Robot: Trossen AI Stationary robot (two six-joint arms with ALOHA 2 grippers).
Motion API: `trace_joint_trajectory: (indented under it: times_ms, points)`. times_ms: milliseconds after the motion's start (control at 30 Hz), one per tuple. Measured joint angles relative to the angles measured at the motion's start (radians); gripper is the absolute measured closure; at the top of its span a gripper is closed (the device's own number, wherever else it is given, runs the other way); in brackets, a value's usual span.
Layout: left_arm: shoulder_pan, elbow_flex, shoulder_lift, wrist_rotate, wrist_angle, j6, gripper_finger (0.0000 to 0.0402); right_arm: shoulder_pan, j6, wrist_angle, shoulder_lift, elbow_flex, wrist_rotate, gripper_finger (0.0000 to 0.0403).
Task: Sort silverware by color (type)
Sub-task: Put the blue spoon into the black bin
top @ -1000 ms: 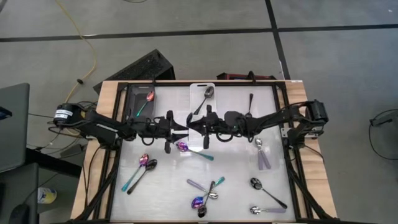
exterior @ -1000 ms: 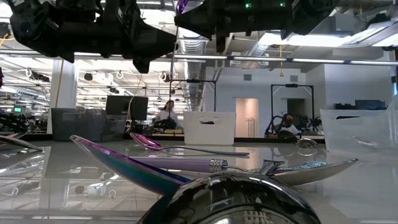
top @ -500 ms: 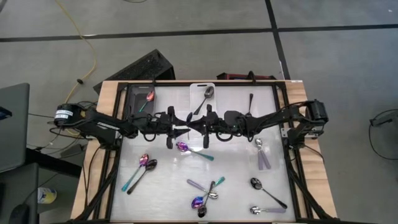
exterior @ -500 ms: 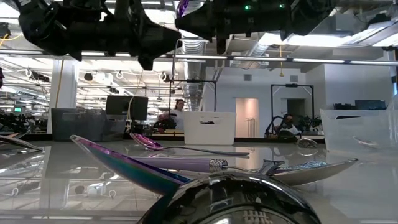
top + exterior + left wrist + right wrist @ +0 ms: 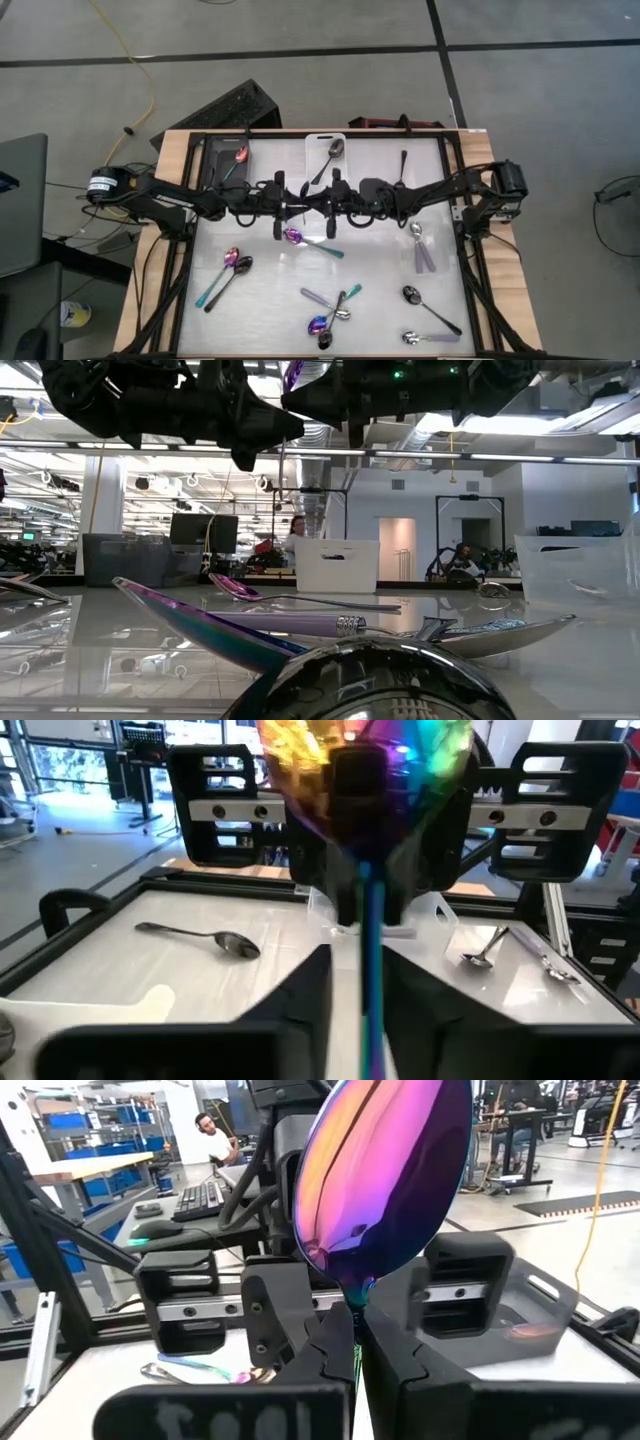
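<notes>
Purple spoon [image 5: 385, 1175] is held upright mid-air over table centre, right gripper [image 5: 352, 1342] clamped on its handle w/ bowl up. Left gripper [image 5: 360, 975] faces it, fingers narrowed around the handle, but can't tell if they grip yet. Risk: if right lets go before left is tight, spoon drops among the loose spoons [image 5: 330, 312].

Both arms reach inward over mid-table, left gripper [image 5: 283, 207] and right gripper [image 5: 318, 205] facing, fingers pinched.
</notes>
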Motion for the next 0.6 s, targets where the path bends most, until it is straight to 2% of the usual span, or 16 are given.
trace_joint_trajectory:
  times_ms: [67, 133, 333, 600]
  points:
    - [0.0, 0.0, 0.0, -0.003, -0.009, 0.0, 0.0378, 0.0, 0.0, 0.0, 0.0, 0.0, 0.002, 0.0376]
    - [0.0, 0.0, 0.0, -0.003, -0.011, -0.006, 0.0392, -0.001, -0.002, -0.001, 0.0, 0.0, 0.002, 0.0376]
    - [0.0, 0.0, 0.0, -0.003, -0.01, -0.004, 0.0396, 0.0, -0.002, -0.007, 0.0, 0.0, 0.0, 0.0369]
    - [0.011, 0.0, 0.0, -0.011, -0.038, 0.013, 0.0399, -0.001, -0.003, -0.035, -0.001, 0.0, -0.001, 0.0318]
